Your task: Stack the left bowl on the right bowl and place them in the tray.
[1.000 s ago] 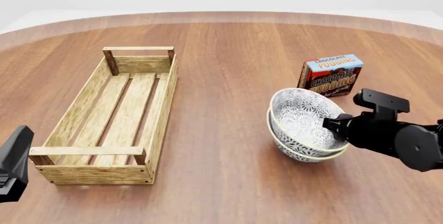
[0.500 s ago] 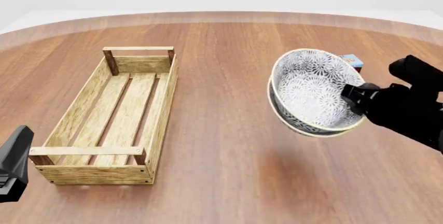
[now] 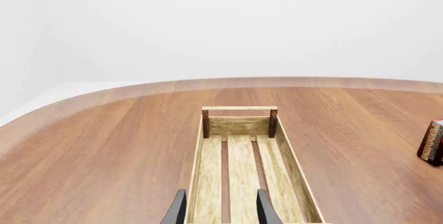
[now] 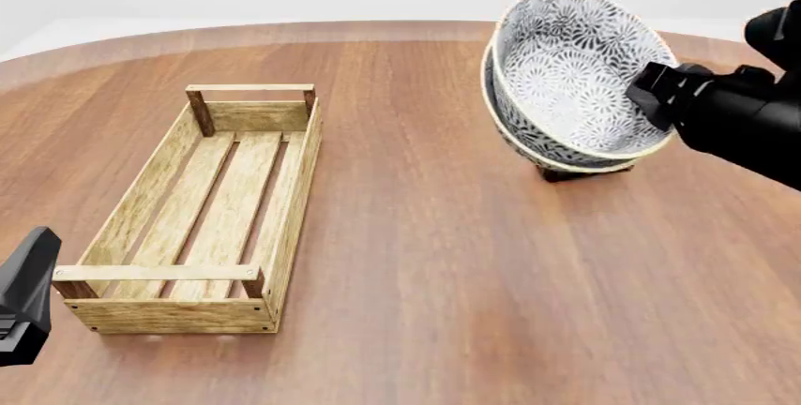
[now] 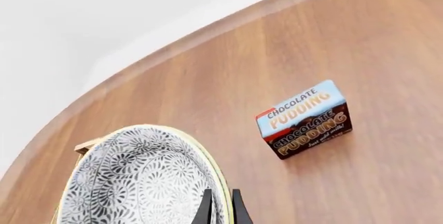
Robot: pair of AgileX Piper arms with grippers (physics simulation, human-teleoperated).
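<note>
Left wrist: left gripper (image 3: 220,209) fingers apart, holding nothing, over the near end of the tray (image 3: 294,169). Slats bare, far rail clear of the table's far edge.

Front: right gripper (image 4: 651,96) clamped on the rim of the stacked bowls, one bowl (image 4: 576,63) nested in the other (image 4: 520,133), both tilted, airborne near the table's far right edge. Open wood (image 4: 414,236) between stack and tray.

Right wrist: fingers pinch the bowl rim; pudding box (image 5: 304,125) on the table, well apart.

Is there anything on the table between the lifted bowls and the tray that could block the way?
Nothing visible does. The stacked bowls hang in the right gripper, and only bare table lies before the tray.
</note>
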